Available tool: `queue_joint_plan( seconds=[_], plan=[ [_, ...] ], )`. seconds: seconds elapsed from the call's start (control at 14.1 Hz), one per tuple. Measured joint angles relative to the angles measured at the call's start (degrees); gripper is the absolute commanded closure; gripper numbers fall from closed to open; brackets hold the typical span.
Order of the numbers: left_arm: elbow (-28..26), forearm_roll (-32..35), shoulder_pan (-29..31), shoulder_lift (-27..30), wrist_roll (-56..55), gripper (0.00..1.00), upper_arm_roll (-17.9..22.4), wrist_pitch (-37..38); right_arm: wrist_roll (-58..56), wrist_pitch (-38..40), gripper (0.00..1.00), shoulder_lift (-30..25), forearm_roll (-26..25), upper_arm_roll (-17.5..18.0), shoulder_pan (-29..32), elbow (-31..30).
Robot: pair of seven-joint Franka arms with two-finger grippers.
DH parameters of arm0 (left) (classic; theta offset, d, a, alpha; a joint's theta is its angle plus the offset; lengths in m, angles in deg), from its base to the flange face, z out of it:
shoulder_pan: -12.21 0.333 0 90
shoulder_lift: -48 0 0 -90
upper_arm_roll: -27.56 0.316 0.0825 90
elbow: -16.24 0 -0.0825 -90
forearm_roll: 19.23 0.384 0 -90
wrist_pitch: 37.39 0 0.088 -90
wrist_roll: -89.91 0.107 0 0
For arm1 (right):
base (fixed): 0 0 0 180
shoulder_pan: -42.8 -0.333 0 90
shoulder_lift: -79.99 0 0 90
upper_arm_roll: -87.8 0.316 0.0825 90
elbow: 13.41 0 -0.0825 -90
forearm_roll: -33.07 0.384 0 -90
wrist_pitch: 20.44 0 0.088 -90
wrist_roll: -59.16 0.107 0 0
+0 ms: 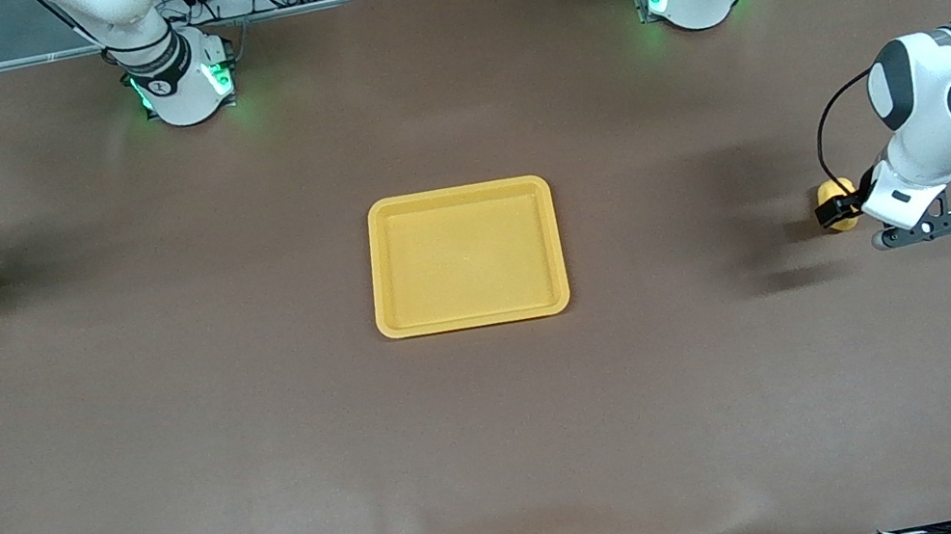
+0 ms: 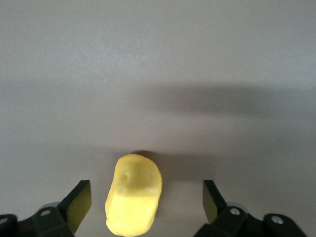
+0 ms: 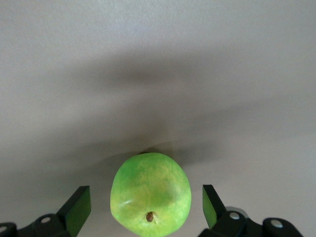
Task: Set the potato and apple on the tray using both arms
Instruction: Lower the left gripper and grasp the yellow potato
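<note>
Fingers of the left gripper (image 2: 147, 207) stand spread above the potato (image 2: 134, 194), not yet pressing it, and the right gripper (image 3: 146, 207) is spread the same way above the apple (image 3: 150, 193). Both foods lie on the table (image 1: 180, 476) at the middle right and middle left edges of the front view, so the tray (image 1: 474, 316) at centre is empty and both grasps and placings remain. Wrist views show the gaps beside each food, which the front view hides.
</note>
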Motion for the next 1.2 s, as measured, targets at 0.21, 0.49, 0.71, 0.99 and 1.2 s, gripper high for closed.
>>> queue_joint_plan(
  seconds=[0.21,0.49,0.71,0.99,1.2],
  plan=[
    [-0.07,2.08,0.4,-1.58,0.0,0.1,0.0,-0.57,-0.04,-2.45,0.0,-0.91,-0.49,-0.02,0.81,-2.85],
    [-0.13,2.27,0.4,-3.45,0.03,0.19,0.0,-0.65,-0.05,-5.35,0.0,-1.32,-0.73,-0.04,1.67,-5.42],
    [-0.13,3.52,0.4,-4.16,0.08,0.28,0.0,-0.68,-0.05,-8.4,0.0,-1.32,-0.85,-0.08,2.44,-8.23],
    [-0.13,4.0,0.4,-4.73,0.08,0.59,0.04,-0.68,-0.06,-8.76,0.56,-1.33,-0.97,-0.08,2.68,-8.75],
    [-0.08,4.01,0.4,-4.75,0.08,0.93,0.06,-0.68,-0.07,-7.82,1.0,-1.59,-1.24,0.03,2.68,-8.81]
  ],
)
